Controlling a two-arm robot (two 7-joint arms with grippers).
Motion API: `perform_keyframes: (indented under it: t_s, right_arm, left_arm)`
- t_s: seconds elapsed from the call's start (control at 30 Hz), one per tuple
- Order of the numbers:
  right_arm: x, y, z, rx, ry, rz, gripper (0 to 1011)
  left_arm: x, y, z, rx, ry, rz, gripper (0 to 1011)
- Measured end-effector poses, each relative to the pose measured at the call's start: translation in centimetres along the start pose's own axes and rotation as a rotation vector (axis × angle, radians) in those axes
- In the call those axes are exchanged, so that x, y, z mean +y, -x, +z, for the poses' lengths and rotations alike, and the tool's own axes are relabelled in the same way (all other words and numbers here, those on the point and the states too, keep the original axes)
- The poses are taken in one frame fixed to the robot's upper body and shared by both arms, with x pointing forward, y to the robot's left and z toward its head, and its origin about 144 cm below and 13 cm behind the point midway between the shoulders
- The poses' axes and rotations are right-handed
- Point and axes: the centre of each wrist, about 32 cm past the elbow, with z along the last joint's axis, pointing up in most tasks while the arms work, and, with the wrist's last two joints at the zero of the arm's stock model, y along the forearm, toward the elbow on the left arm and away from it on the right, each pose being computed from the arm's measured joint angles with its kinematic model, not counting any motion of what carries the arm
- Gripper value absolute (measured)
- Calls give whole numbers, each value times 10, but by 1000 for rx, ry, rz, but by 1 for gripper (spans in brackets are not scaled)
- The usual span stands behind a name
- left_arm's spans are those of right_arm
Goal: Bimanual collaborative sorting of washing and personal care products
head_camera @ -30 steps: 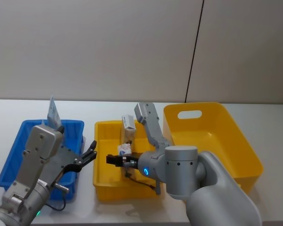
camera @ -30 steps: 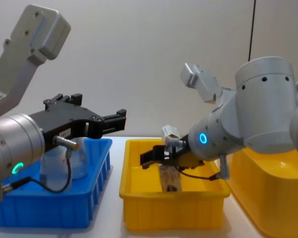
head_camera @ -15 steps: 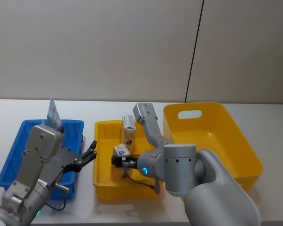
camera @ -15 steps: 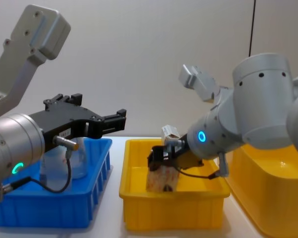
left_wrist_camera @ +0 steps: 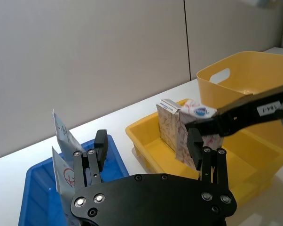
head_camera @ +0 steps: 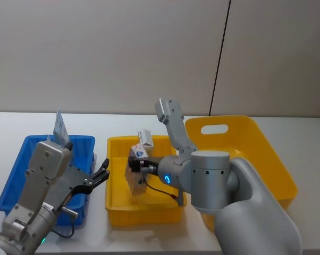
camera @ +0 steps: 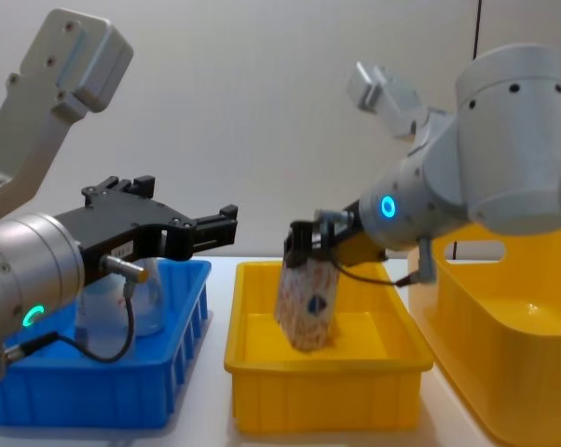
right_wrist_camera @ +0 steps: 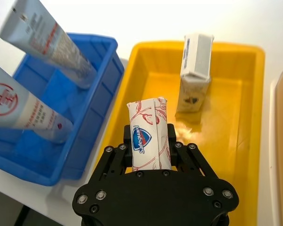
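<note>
My right gripper is shut on a whitish carton with red print and a blue badge, holding it upright above the small yellow bin; the carton sits between the fingers in the right wrist view. A second carton stands at the back of that bin. Two pale pouches with red marks lean in the blue bin. My left gripper hovers open by the blue bin's right edge, holding nothing.
A large yellow bin with a handle slot stands at the right on the white table. The three bins sit side by side, close to the front edge. A grey wall is behind.
The right gripper has raised the carton from the small yellow bin's floor. The left arm has not moved.
</note>
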Motion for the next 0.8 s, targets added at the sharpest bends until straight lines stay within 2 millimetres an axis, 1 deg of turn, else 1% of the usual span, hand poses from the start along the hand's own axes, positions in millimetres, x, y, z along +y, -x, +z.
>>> perform_keyframes:
  t_s: [0.47, 0.67, 0.8]
  right_arm:
    - [-27, 2, 16, -31, -145, -36, 332]
    - [-44, -2, 22, -38, -205, -86, 330]
    - [-58, -9, 24, -34, -235, -133, 332]
  left_arm:
    - [0, 0, 0, 0, 0, 0, 1001]
    - [0, 0, 0, 0, 0, 0, 1001]
    - [0, 0, 0, 0, 0, 0, 1001]
